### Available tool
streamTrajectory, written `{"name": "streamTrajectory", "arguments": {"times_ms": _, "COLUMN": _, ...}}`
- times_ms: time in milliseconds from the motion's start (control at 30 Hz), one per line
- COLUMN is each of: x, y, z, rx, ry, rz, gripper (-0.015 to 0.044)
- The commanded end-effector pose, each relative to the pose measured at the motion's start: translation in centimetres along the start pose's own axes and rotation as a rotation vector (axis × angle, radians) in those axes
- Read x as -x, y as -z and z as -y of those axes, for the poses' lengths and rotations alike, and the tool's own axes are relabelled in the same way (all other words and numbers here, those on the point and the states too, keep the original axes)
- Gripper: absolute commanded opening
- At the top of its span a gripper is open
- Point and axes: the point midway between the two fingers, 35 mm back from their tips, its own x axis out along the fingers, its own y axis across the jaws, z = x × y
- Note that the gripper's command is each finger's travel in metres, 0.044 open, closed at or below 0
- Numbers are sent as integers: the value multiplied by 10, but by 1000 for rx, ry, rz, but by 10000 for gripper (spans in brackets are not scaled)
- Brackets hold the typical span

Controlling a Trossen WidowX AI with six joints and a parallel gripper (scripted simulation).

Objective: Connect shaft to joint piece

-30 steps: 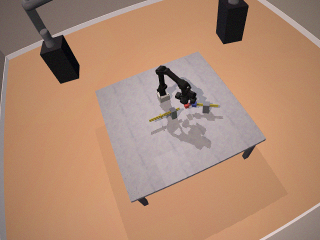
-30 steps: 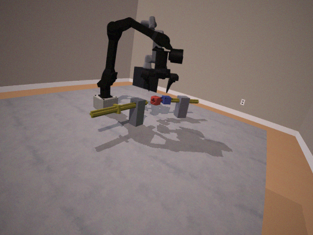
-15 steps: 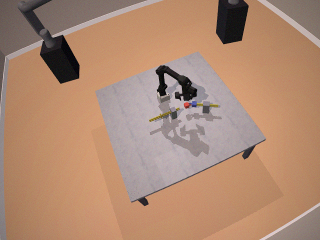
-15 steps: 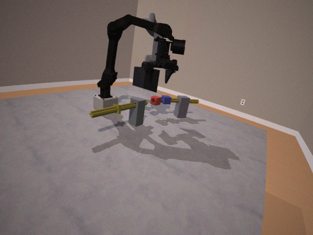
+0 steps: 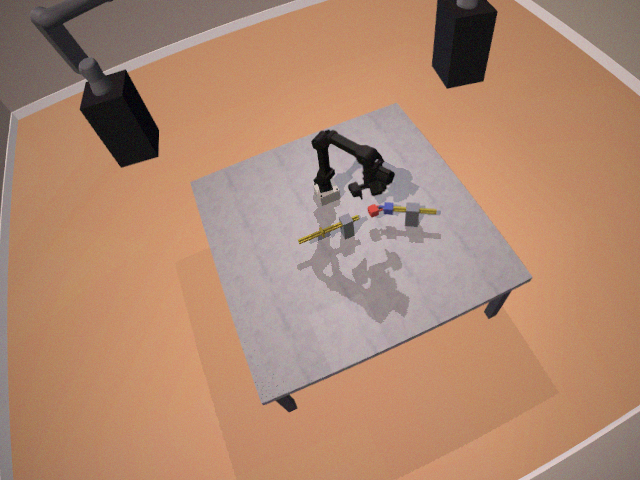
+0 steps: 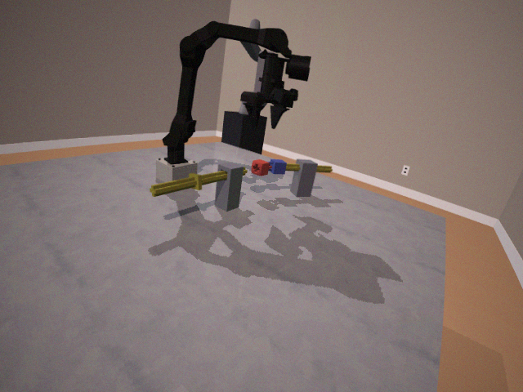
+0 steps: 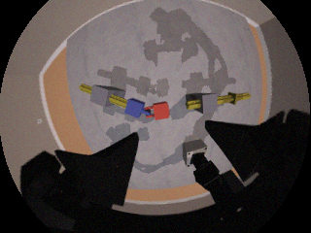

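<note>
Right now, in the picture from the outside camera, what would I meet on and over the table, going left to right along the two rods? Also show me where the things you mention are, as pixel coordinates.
Yellow rod with a collar (image 6: pixel 173 185), its gray block (image 6: pixel 230 189), red cube (image 6: pixel 261 167), blue cube (image 6: pixel 278 167), the other gray block (image 6: pixel 304 179).

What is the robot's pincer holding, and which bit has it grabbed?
Nothing is held. The pincer is open, up above the red joint piece.
</note>
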Motion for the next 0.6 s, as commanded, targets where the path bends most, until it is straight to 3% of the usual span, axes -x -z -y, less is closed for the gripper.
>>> {"name": "streamTrajectory", "arguments": {"times_ms": 0, "x": 0, "y": 0, "z": 0, "rx": -3, "ry": 0, "rz": 0, "gripper": 440}}
{"name": "streamTrajectory", "arguments": {"times_ms": 567, "x": -23, "y": -5, "z": 33, "rx": -510, "ry": -132, "rz": -108, "gripper": 440}}
